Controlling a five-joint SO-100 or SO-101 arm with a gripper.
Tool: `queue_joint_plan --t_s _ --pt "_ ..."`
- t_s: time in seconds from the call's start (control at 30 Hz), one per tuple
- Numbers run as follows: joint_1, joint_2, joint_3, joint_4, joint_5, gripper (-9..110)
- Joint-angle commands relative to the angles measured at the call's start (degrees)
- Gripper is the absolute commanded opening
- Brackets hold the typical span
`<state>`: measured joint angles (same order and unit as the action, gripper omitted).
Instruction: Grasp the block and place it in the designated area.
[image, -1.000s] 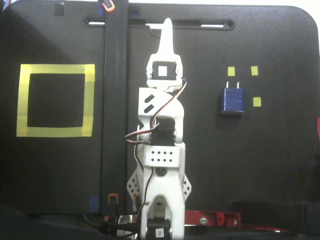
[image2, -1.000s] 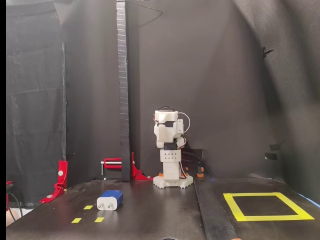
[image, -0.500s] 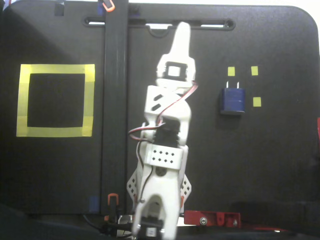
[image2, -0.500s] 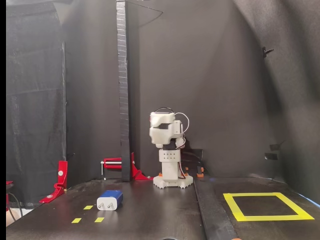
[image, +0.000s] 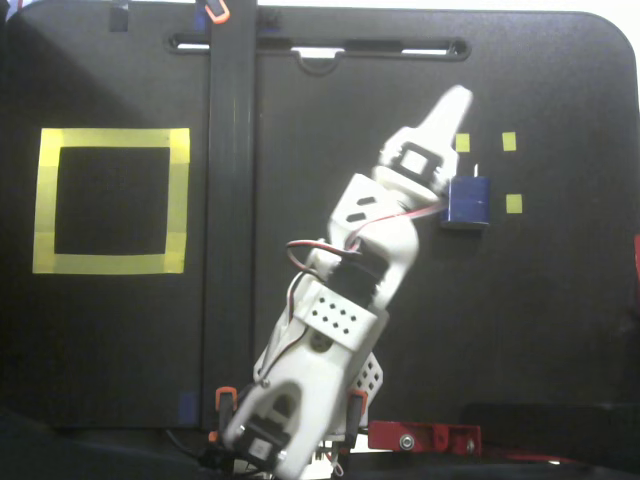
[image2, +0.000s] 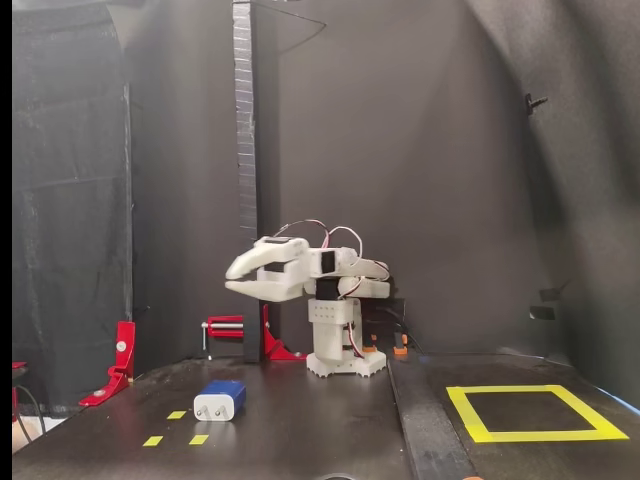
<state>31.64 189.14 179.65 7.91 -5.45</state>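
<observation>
The small dark blue rounded block (image: 467, 200) lies on the black table (image: 540, 320) among small yellow tape squares (image: 513, 203), well apart from the large yellow tape square outline (image: 110, 200). From above, the white arm's gripper (image: 450, 105) covers the block's left edge. The low fixed view shows its white pronged end (image2: 219, 404) and the gripper (image2: 234, 279) high above, fingers slightly parted.

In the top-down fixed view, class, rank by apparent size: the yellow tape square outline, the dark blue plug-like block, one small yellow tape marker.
1. Yellow tape square outline, largest.
2. Dark blue plug-like block, partly hidden by the arm.
3. Small yellow tape marker, smallest.
</observation>
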Motion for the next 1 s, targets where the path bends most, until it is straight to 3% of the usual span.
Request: queue_joint_plan --t_s 0.0,0.2,0.57,0.73,0.97 --pt "3.5 0.4 0.4 -0.3 -0.4 0" --pt "8.3 2.8 0.4 0.4 -0.5 0" --pt "7.8 1.8 0.3 -2.0 -0.5 0" --pt "6.5 -7.4 -6.0 -1.3 -1.8 0" --pt "5.0 -25.1 -25.1 9.4 -2.3 0"
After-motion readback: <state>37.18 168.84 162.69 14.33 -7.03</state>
